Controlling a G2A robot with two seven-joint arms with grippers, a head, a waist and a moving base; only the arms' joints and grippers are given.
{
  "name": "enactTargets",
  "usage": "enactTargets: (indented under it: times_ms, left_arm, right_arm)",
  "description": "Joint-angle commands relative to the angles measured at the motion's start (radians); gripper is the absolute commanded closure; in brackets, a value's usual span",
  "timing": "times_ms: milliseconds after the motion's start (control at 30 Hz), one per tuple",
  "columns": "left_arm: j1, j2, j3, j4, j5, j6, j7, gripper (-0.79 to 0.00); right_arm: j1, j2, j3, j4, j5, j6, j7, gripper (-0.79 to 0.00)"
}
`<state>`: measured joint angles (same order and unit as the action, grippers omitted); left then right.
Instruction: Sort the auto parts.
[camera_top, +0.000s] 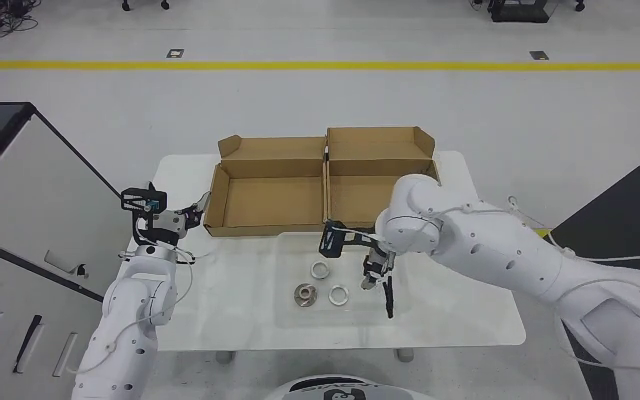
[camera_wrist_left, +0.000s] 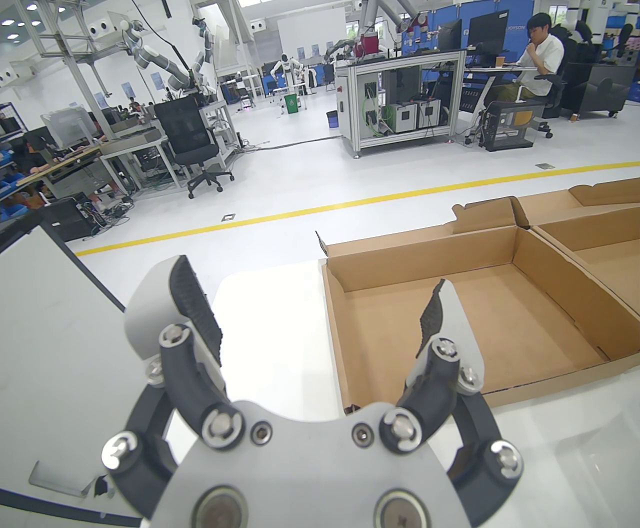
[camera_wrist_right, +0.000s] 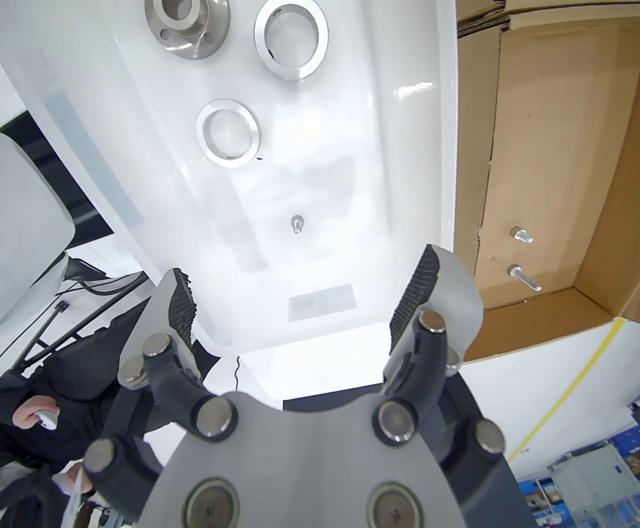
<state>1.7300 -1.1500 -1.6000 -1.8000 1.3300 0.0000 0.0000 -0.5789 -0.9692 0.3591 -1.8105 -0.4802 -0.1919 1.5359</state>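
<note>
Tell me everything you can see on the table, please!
Cardboard boxes: two, brown, side by side at the table's far edge.
Rings: two, silver, in a white tray in front of the boxes.
Flange: one, silver, beside the rings.
Bolts: three, silver, one loose in the tray, two inside a box.
Table: one, white, under everything.
Left arm: one, white, beside the boxes, jaws open.
Right arm: one, white, above the table near the loose bolt, jaws open.
</note>
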Motion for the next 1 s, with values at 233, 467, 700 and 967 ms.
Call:
enactTargets:
  times_ms: [233,467,700,967]
  left_arm:
    - [0.000,0.000,0.000,0.000,0.000,0.000,0.000,-0.785]
    - [0.000,0.000,0.000,0.000,0.000,0.000,0.000,-0.785]
    - [0.000,0.000,0.000,0.000,0.000,0.000,0.000,-0.785]
    - [0.000,0.000,0.000,0.000,0.000,0.000,0.000,-0.785]
  right_arm:
    - [0.011,-0.006,-0.059,0.043,0.007,0.001,0.000,-0.736]
    - [-0.005,-0.025,-0.083,0.084,-0.002,-0.002,-0.001,-0.557]
    - [-0.018,-0.047,-0.101,0.129,-0.013,-0.012,-0.001,-0.483]
    - [-0.024,-0.063,-0.113,0.168,-0.031,0.001,0.000,-0.379]
